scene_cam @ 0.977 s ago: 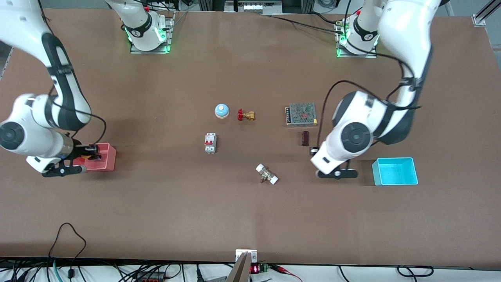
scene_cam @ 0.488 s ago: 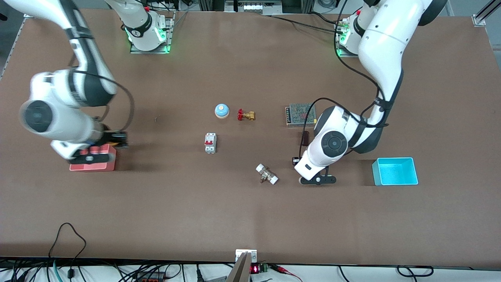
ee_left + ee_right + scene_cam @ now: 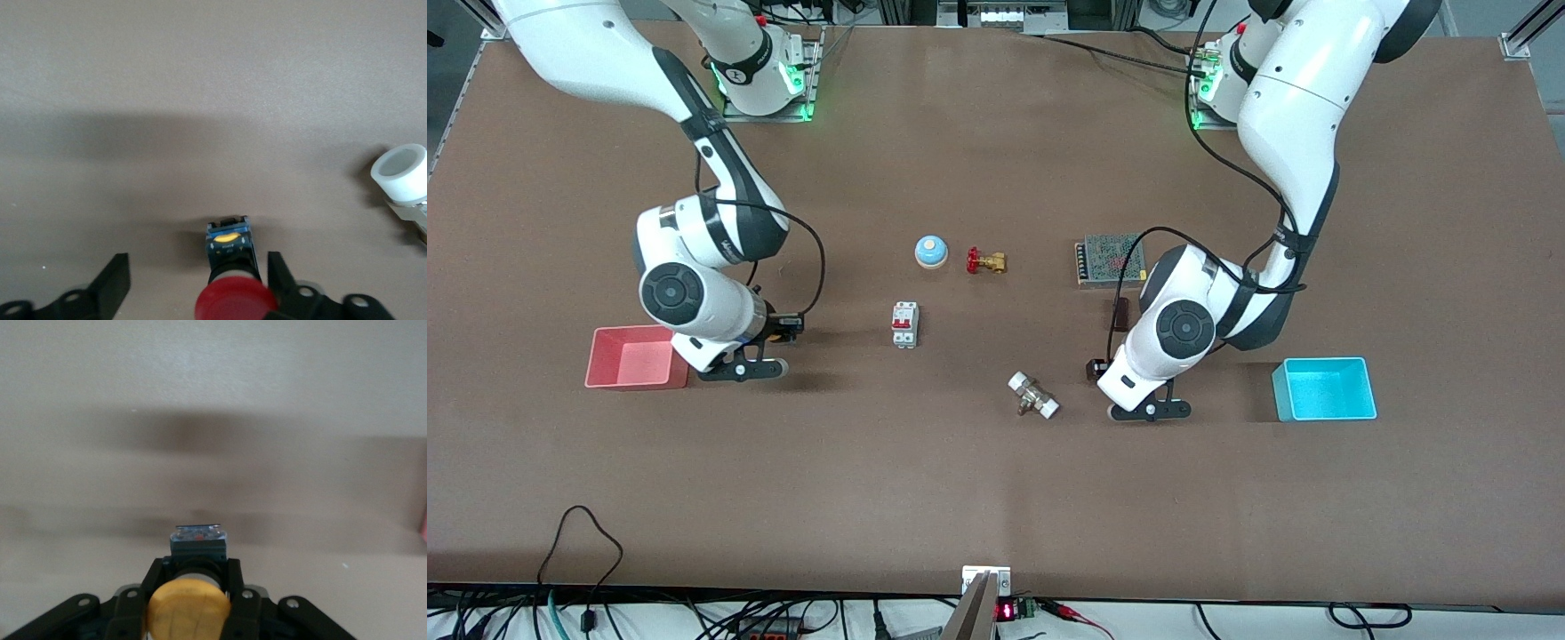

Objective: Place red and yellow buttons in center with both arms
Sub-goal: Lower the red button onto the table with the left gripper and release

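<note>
Two grippers, two different states.

Right gripper (image 3: 197,569): clamped on the yellow button (image 3: 190,610), with the cap toward the wrist camera and the black base poking out past the fingertips. Out of the pink bin (image 3: 636,358) within the last second. Now hangs over bare tabletop (image 3: 836,462), toward the right arm's end from the white circuit breaker (image 3: 904,324), near it but apart.

Left gripper (image 3: 198,261): spread wide, gripping nothing. Red button (image 3: 233,301) between the fingers, close against one and clear of the other, apparently resting on the table. No shift from half a second ago: parked low, toward the left arm's end from the circuit breaker.

Likely meaning: red button as good as delivered, yellow in transit, with set-down near the circuit breaker left to do.

Writing: none legible. Only a small yellow-orange mark on the red button's base and a reddish one on the yellow button's base.
</note>
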Available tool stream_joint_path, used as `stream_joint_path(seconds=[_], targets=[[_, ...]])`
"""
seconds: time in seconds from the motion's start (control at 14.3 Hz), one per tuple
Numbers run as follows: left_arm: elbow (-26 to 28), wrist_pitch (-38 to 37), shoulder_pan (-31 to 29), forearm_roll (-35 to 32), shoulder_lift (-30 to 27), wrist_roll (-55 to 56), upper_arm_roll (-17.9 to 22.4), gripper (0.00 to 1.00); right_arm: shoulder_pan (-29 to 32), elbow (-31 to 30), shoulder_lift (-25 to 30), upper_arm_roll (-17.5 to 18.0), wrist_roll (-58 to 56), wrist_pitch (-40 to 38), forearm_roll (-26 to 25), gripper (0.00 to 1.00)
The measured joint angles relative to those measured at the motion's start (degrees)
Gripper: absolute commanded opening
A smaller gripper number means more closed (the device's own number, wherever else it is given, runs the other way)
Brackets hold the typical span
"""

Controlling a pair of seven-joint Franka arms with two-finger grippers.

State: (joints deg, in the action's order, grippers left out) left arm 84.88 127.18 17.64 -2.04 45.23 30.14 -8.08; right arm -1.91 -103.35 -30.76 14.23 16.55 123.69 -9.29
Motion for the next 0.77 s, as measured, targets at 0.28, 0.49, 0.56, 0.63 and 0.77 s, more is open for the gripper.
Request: stream_joint_path(seconds=[0.28, 0.49, 0.56, 0.63, 0.77], targets=[[0.0, 0.0, 3.3, 0.0, -0.1, 3.9, -0.2, 1.00, -0.4, 0.0, -2.9, 0.0, 0.0, 3.1, 0.0, 0.15], [-1.0, -3.3, 3.8, 0.0, -2.4, 4.4, -0.1, 1.00, -0.4, 0.0, -3.3, 0.0, 0.0, 3.4, 0.0, 0.54], [-1.5, -5.9, 3.6, -0.1, -4.3, 4.0, 0.2, 1.00, -0.4, 0.0, -3.3, -0.1, 0.0, 3.4, 0.0, 0.61], [-1.9, -8.8, 3.3, -0.1, -6.8, 2.7, 0.6, 1.00, -0.4, 0.0, -3.3, -0.1, 0.0, 3.5, 0.0, 0.69], [-2.1, -14.6, 2.0, -1.2, -12.0, -0.3, 1.4, 1.00, -0.4, 0.0, -3.3, -0.1, 0.1, 3.5, 0.0, 0.76]])
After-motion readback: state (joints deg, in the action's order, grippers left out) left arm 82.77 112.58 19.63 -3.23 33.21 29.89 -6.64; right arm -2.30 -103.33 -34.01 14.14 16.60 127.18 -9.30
